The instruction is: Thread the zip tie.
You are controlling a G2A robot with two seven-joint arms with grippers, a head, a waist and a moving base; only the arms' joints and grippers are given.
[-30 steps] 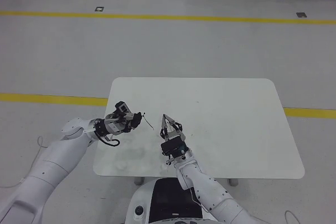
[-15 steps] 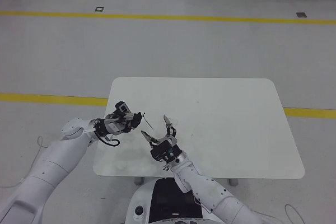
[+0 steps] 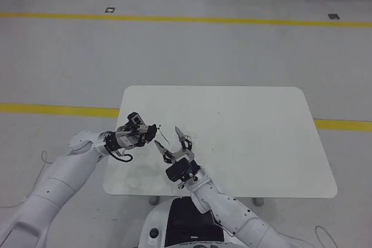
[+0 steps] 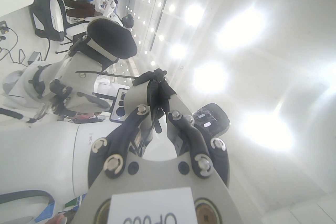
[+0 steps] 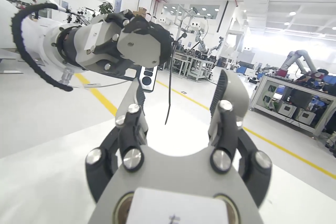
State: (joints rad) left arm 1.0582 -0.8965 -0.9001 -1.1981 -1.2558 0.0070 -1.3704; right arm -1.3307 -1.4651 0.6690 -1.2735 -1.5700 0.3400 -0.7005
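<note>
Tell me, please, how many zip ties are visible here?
1. The black zip tie is pinched in the shut left gripper, held above the white table. Its free end points toward the open right gripper.

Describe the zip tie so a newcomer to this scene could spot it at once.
Find the white table, then the left gripper over its left part. Pinched in it is the zip tie, sticking out toward the open right gripper. It is a thin black strip, far slimmer than the ribbed black cable by that wrist.
</note>
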